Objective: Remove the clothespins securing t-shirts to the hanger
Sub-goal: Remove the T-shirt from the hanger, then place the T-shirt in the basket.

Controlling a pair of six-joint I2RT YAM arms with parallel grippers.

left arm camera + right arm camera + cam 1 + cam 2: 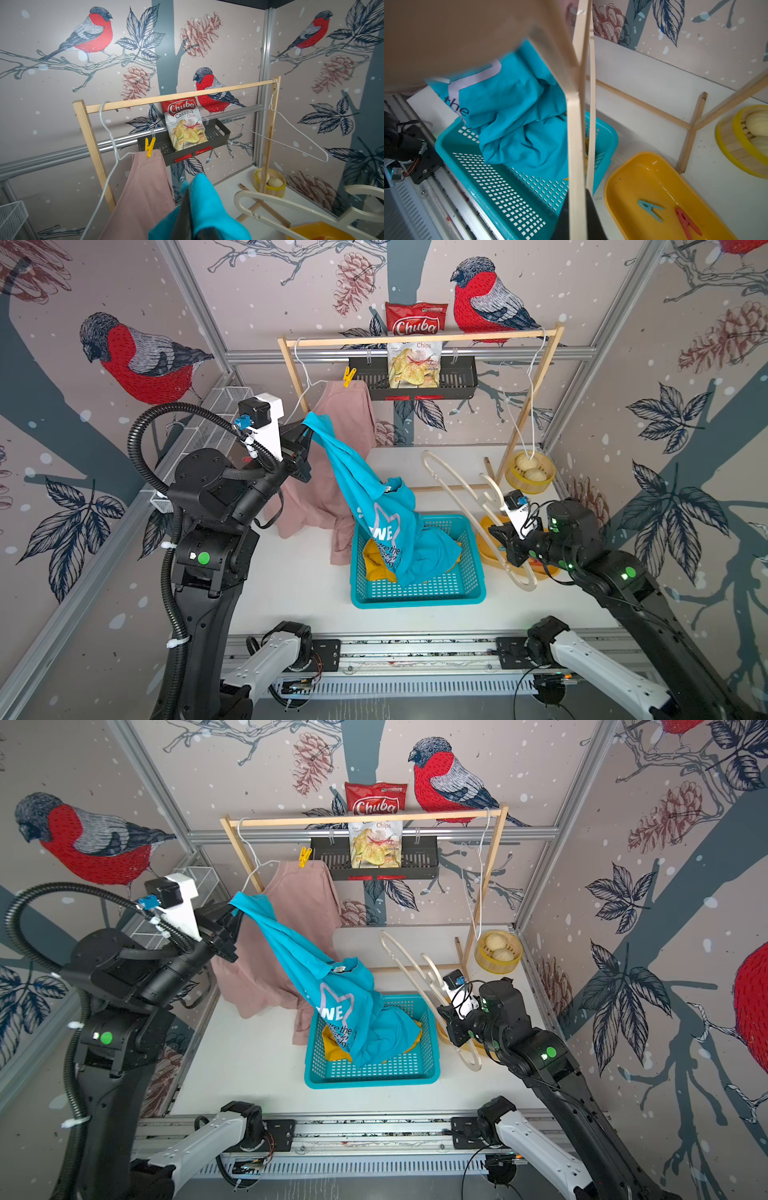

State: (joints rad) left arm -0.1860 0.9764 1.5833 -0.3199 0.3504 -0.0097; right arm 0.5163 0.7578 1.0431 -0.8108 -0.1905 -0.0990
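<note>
With our left gripper (308, 432) clamping the teal printed t-shirt (374, 506) and right gripper (505, 545) the pale wooden hanger (575, 145), we are risking the teal cloth snagging the yellow plastic clothespin (349, 376) pinning the pale pink t-shirt (351, 423)

1. The rack (415, 339) stands at the back of the table (291, 593), in front of the wall shelf (457, 381), which holds the chip bag (415, 369)
2. A wire hanger (301, 364) hangs at the rack's left end, and the pinned clothespin (349, 376) sits on top of the hanging t-shirt (349, 423) on it
3. A second wire hanger (523, 414) hangs at the rack's right end, above the steamer (530, 489)
4. The basket (415, 597) sits mid-table with the bottom t-shirt (374, 564) in it
5. The lifted t-shirt (374, 506) runs from the left gripper (308, 432), in front of the hanging t-shirt, down into the basket
6. The tray (607, 191), just right of the basket, holds two loose clothespins (651, 209)
7. The flat hanger (457, 485) slants over the tray, held in the right gripper (500, 545)
</note>
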